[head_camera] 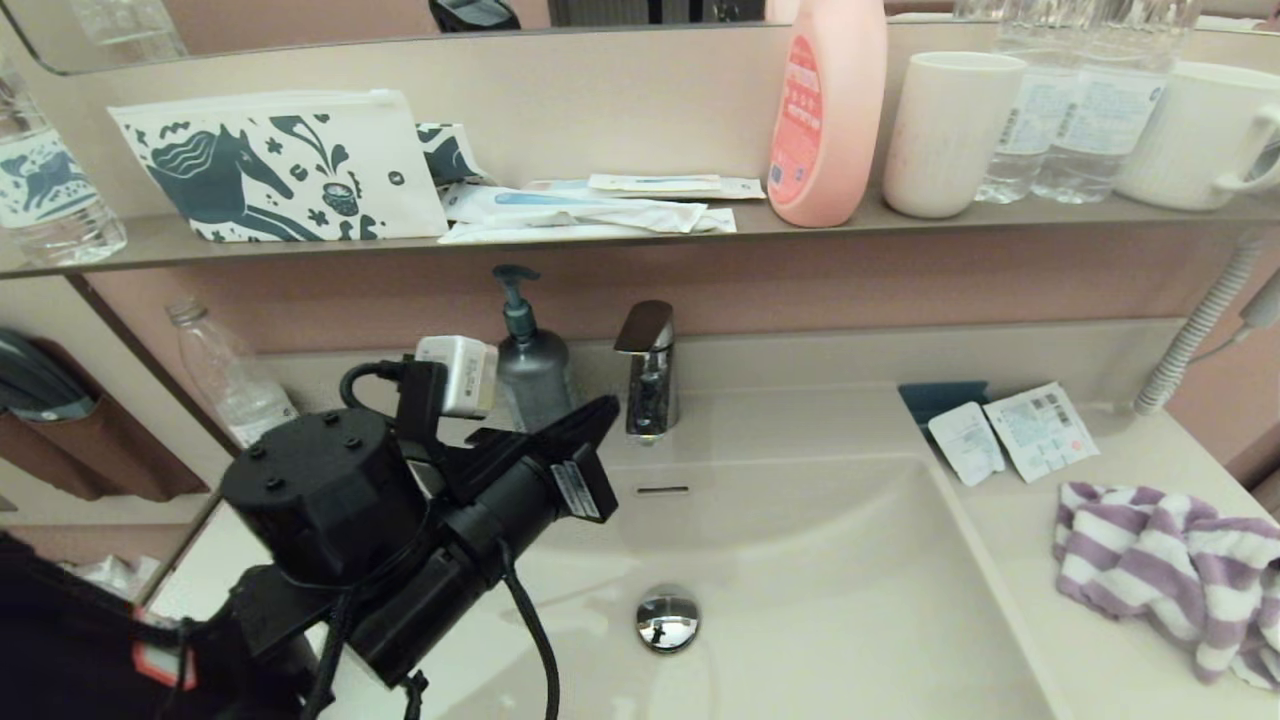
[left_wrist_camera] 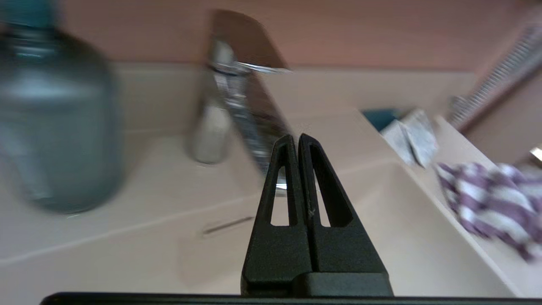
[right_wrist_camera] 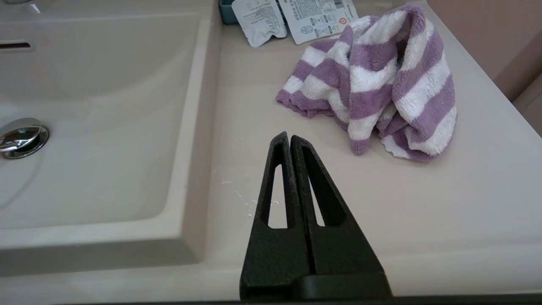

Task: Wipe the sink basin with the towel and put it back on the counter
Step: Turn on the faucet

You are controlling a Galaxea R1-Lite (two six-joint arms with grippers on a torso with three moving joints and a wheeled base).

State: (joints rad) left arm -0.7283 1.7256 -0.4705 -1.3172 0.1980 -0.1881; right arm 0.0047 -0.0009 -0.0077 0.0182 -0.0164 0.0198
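Nearest, at the lower left of the head view, the left gripper [left_wrist_camera: 298,142] hangs over the sink basin [head_camera: 860,560], fingers pressed together on nothing, pointing toward the tap [head_camera: 648,370]. Over the counter [right_wrist_camera: 423,212], the right gripper [right_wrist_camera: 289,140] is likewise closed and empty, tips near the towel [right_wrist_camera: 372,80] but apart from it. The towel sits bunched at the head view's right edge, beside the basin, probably handy for the right arm. Beyond it lie two sachets [head_camera: 1010,435]; farther up, a shelf [head_camera: 600,240] carries toiletries.
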